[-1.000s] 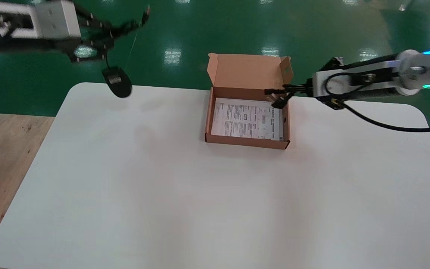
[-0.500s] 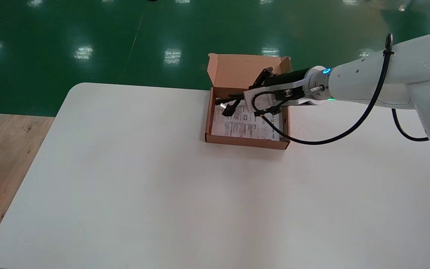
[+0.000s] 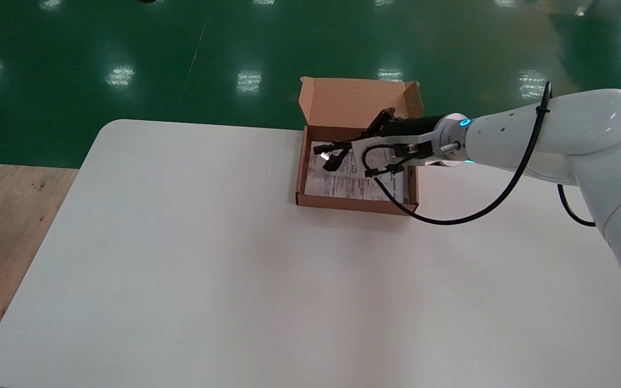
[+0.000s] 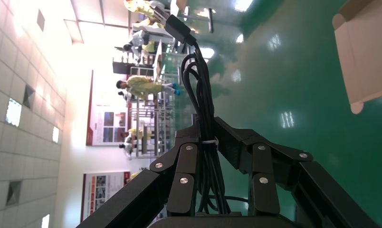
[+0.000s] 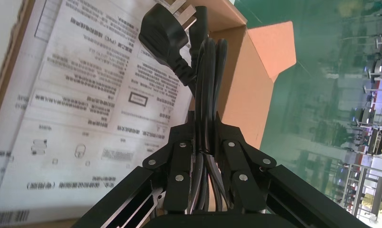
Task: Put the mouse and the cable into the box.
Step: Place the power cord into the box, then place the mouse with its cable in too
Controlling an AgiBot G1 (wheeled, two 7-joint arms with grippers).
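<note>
The left claw (image 4: 207,135), outside the head view, is clamped on a bundled black cord (image 4: 202,90) ending in a USB plug (image 4: 177,27), green floor (image 4: 293,142) behind it; the cord's other end is hidden behind the claw; a dark speck (image 3: 146,1) cut by the head view's top edge cannot be identified; on the white table (image 3: 208,269) stands the open brown cardboard box (image 3: 356,203), a printed sheet (image 3: 343,186) inside; the right claw (image 3: 340,152) hovers over the box's left half, pinching a coiled black power cable (image 5: 207,71); its three-pin plug (image 5: 164,31) hangs over the sheet, contact unclear.
</note>
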